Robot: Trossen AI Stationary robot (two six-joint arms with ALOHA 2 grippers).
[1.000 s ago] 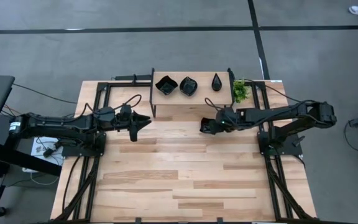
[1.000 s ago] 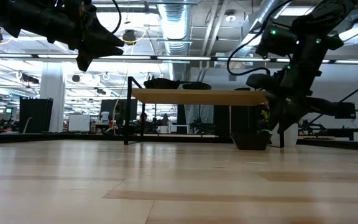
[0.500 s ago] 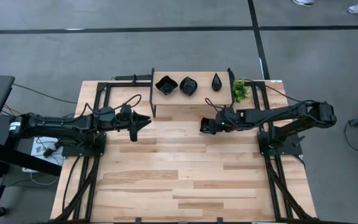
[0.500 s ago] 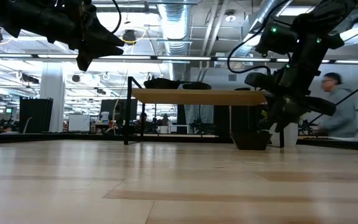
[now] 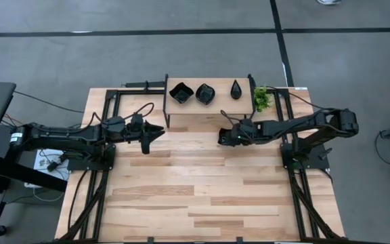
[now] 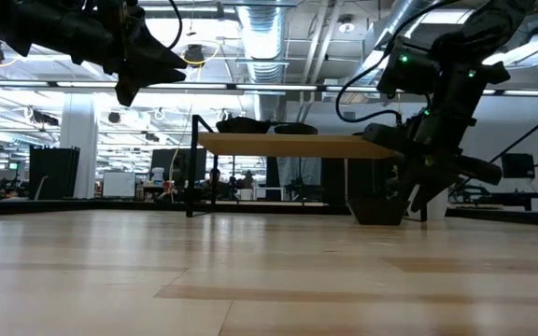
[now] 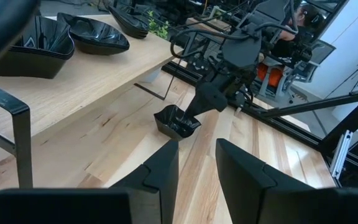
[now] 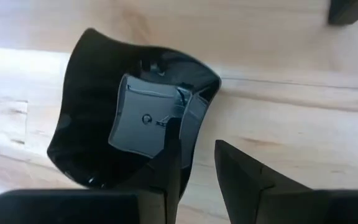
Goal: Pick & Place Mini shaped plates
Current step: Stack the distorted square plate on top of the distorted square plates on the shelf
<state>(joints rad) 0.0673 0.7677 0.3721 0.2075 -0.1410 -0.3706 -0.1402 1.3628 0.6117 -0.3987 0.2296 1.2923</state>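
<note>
Lowered since a moment ago, my right hand straddles a square plate's rim near the tabletop's far edge (left hand slightly spread, empty).

Front and middle of table open, wide passage. Back edge blocked by shelf with plates on top, plant beside it. Both arms hang just in front of shelf, gap between them. Frame rails line both sides.
</note>
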